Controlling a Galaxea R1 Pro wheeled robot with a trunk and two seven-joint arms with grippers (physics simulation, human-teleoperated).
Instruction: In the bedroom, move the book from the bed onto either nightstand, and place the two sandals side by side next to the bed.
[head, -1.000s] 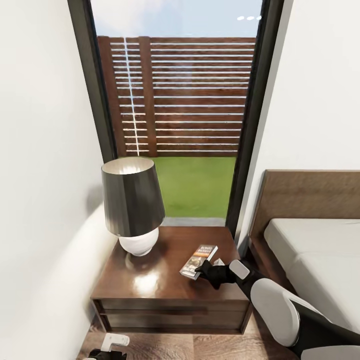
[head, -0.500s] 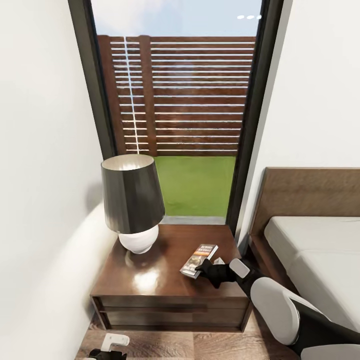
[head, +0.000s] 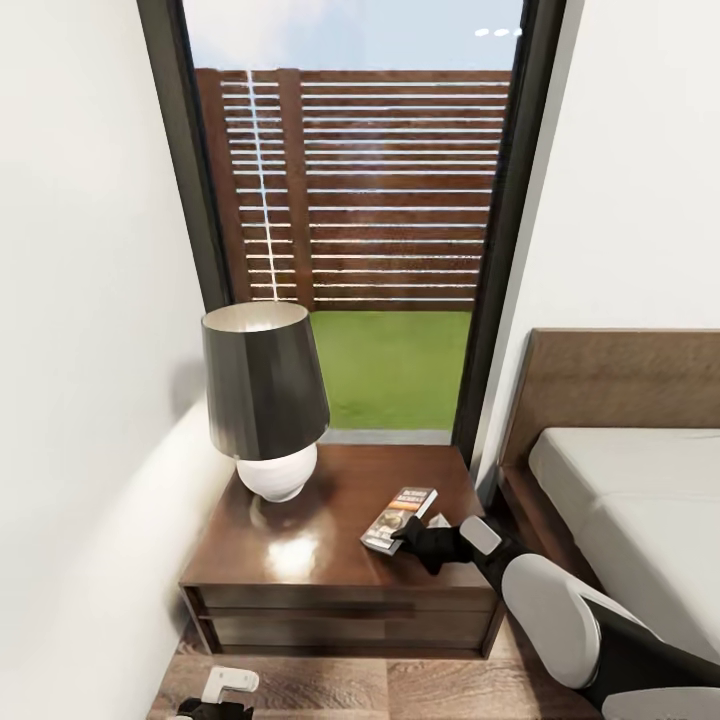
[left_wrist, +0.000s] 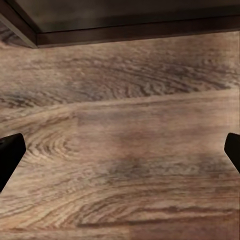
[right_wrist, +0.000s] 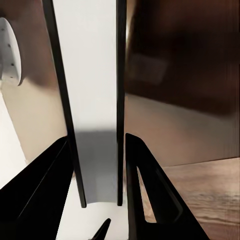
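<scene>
Book step, placing phase: book (head: 398, 518) lies on nightstand (head: 300, 560) tabletop near lamp (head: 264, 400); right hand (head: 415, 540) fingers on either side of its edge, seemingly gripping; next: let go & lift clear w/o dragging it; sandals pending.

Right pincer (head: 408, 535) clamped; left pincer (left_wrist: 120, 150) wide apart.

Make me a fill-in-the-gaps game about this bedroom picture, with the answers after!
1. The book lies on top of the ______.
2. The lamp has a dark shade and a ______ base.
3. The right gripper touches the ______.
4. Right of the nightstand stands the ______.

Answers: nightstand; white; book; bed
</scene>
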